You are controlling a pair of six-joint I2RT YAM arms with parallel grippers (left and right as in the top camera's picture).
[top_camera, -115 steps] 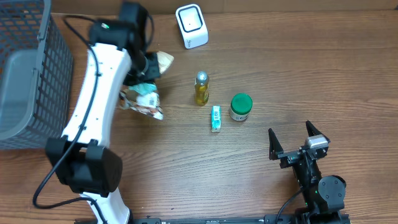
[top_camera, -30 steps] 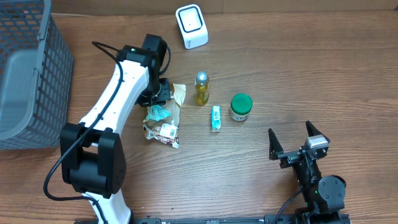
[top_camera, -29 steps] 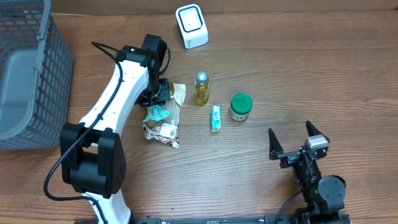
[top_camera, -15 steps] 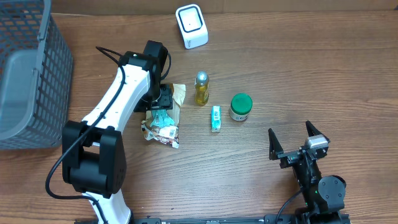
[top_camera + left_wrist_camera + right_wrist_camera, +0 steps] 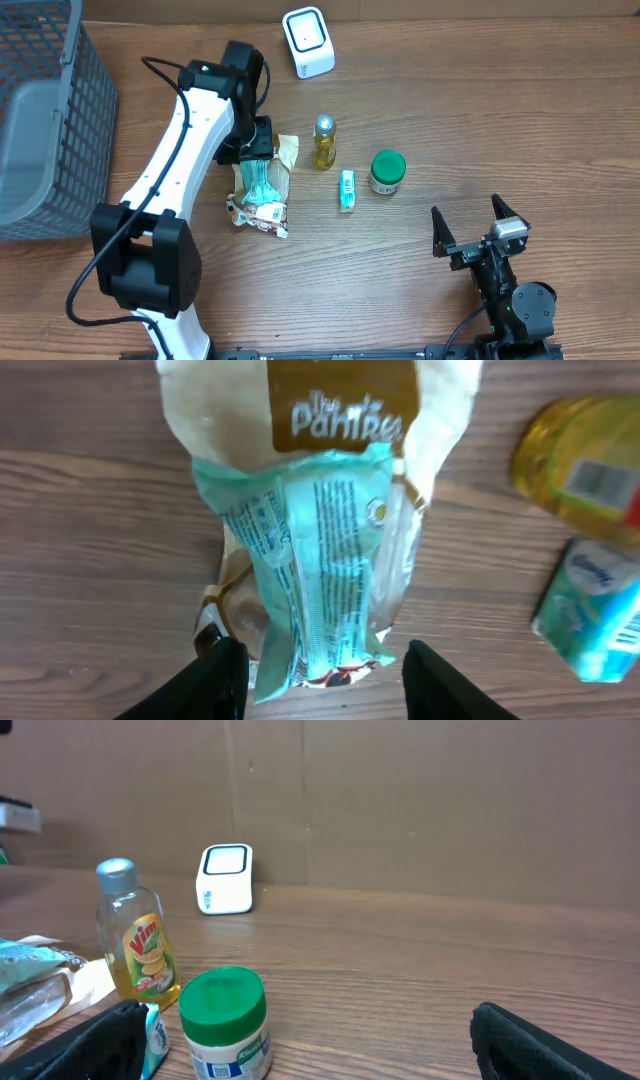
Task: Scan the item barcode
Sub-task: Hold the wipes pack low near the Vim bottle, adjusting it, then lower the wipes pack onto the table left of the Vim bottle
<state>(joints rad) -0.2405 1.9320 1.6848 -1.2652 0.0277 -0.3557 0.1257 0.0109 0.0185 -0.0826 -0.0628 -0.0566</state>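
Bag (image 5: 262, 185) flat on table (image 5: 470, 110), mid-left, long axis running near-to-far. Left gripper (image 5: 327, 652) sits right over it, jaws apart astride one end, not visibly pinching (a thin gap shows beside one finger). Left arm is by far the nearer. Right gripper (image 5: 467, 212) is parked near right, spread wide, holding nothing, well apart from the bag. Scanner (image 5: 308, 42) lies far and slightly right of bag. Bottle (image 5: 323, 142) just right of bag's far end, likely the closest obstacle on that path. Box (image 5: 347, 190) and jar (image 5: 386, 172) further right. Basket (image 5: 50, 100) far left, out of the way.
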